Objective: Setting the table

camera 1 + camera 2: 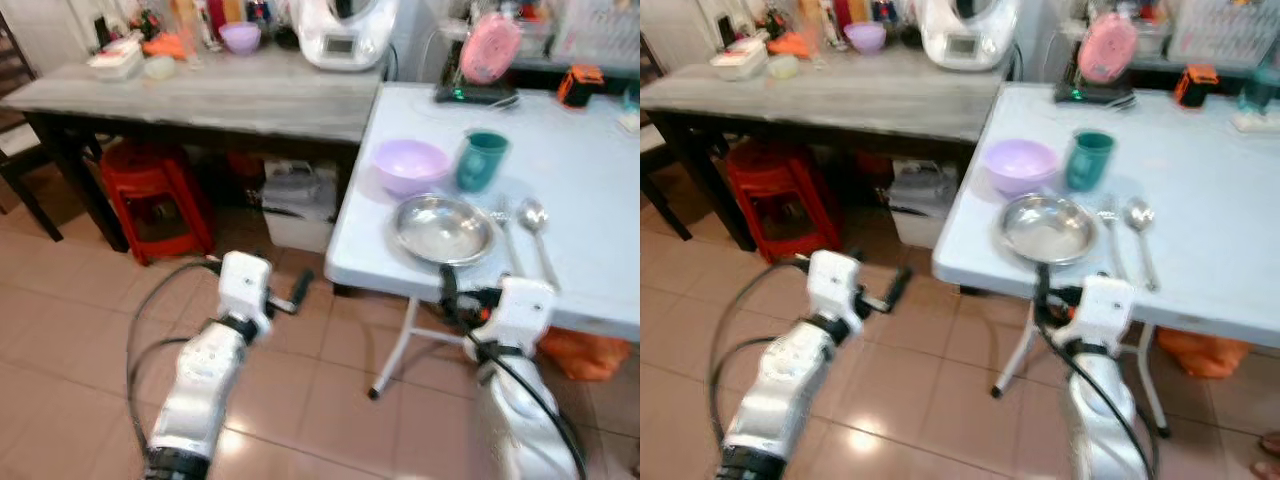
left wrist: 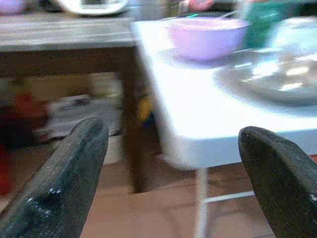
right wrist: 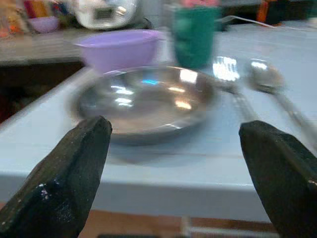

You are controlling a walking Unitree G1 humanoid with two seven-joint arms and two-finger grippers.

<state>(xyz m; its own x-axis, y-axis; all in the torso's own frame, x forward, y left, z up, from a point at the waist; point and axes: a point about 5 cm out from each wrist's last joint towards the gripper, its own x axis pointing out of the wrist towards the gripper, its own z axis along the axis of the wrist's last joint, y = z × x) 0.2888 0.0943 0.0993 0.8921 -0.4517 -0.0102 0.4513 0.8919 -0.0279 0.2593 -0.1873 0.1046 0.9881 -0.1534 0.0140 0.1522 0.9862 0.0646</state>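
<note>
On the white folding table (image 1: 590, 180) near its front edge lies a steel plate (image 1: 443, 229). Behind it stand a lilac bowl (image 1: 410, 165) and a teal cup (image 1: 481, 160). A fork (image 1: 505, 225) and a spoon (image 1: 535, 225) lie to the right of the plate. My right gripper (image 1: 447, 292) hangs open a little above the table's front edge, in front of the steel plate (image 3: 148, 101). My left gripper (image 1: 297, 292) is open over the floor, left of the table, holding nothing; its wrist view looks at the lilac bowl (image 2: 208, 37).
A grey wooden side table (image 1: 200, 95) stands to the left with a white appliance (image 1: 345, 30), a small lilac bowl (image 1: 240, 37) and containers. Under it are a red stool (image 1: 155, 200) and a white box (image 1: 300, 205). A pink object (image 1: 490, 48) and an orange item (image 1: 580, 82) sit at the white table's back.
</note>
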